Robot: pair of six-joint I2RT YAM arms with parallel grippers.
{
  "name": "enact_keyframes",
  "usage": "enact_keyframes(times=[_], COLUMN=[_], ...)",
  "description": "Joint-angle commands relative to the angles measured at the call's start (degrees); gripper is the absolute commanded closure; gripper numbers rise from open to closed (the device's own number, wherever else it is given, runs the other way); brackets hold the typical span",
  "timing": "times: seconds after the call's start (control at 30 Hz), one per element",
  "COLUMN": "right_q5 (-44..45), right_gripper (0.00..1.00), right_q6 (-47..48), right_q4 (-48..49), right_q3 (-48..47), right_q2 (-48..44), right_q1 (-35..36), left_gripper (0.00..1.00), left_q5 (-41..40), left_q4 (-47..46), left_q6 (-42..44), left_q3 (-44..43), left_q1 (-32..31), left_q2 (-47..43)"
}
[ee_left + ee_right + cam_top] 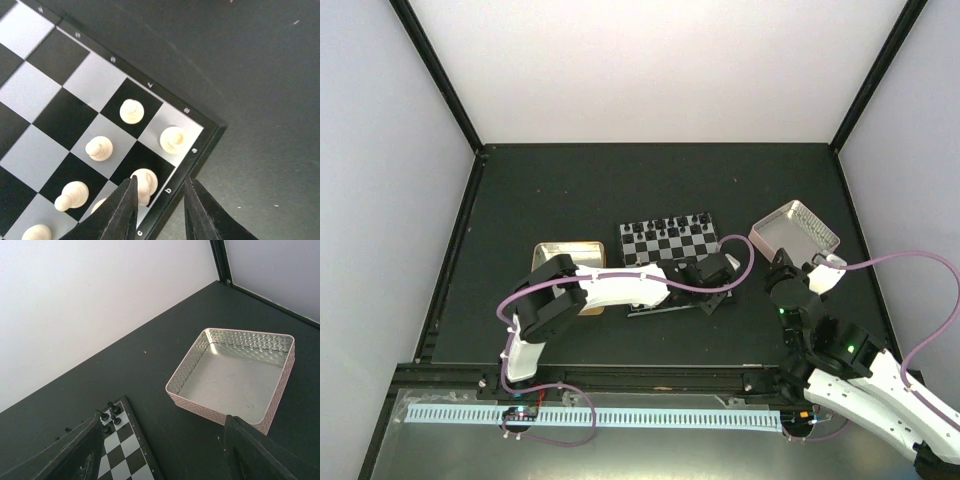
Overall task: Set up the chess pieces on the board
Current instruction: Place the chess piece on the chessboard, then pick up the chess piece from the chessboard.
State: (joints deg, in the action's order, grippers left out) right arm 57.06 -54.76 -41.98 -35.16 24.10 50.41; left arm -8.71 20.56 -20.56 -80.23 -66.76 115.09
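Note:
The board (670, 243) lies mid-table with black chess pieces (670, 224) lined along its far rows. In the left wrist view several cream chess pieces (132, 111) stand on the board's corner squares by the rim (202, 147). My left gripper (159, 184) hangs over that corner with its jaws apart. One cream piece (146, 183) stands on its square just beside the left finger, clear of the right one. My right gripper (162, 419) is open and empty, hovering right of the board (122, 452), whose black pieces (111, 415) show at the corner.
A pink-sided tray (220, 415) sits empty to the right of the board, also seen in the top view (795, 226). A gold-rimmed tin tray (565, 251) lies left of the board, partly under my left arm. Dark rails edge the table.

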Motion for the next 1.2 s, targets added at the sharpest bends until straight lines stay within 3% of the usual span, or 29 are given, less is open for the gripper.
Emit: enact_keyframes(times=[0.0, 0.27, 0.5, 0.6, 0.87, 1.17], right_q5=[2.46, 0.84, -5.23, -8.04, -15.41, -19.43], right_gripper=[0.33, 0.33, 0.33, 0.33, 0.33, 0.34], right_q6=[-1.11, -0.41, 5.12, 6.31, 7.15, 6.84], right_q4=[0.85, 1.37, 7.61, 9.68, 15.38, 16.64], right_q3=[0.18, 0.09, 0.33, -0.22, -1.24, -3.24], right_q2=[-0.87, -0.55, 3.26, 7.25, 17.23, 24.75], right_q1=[-0.15, -0.14, -0.14, -0.19, -0.14, -0.14], left_gripper=[0.72, 0.68, 0.52, 0.5, 0.49, 0.59], left_q5=[1.24, 1.05, -1.1, -1.23, 0.11, 2.77], left_q4=[-0.58, -0.97, -1.11, 0.5, 2.87, 2.5], left_q6=[-0.54, -3.49, -7.38, -7.75, -8.4, -10.03], left_q3=[-0.99, 2.97, 12.58, 16.2, 20.72, 20.41], left_q1=[0.32, 2.55, 8.69, 12.23, 19.87, 23.73], left_q2=[-5.18, -11.9, -21.8, -24.15, -22.8, -17.19])
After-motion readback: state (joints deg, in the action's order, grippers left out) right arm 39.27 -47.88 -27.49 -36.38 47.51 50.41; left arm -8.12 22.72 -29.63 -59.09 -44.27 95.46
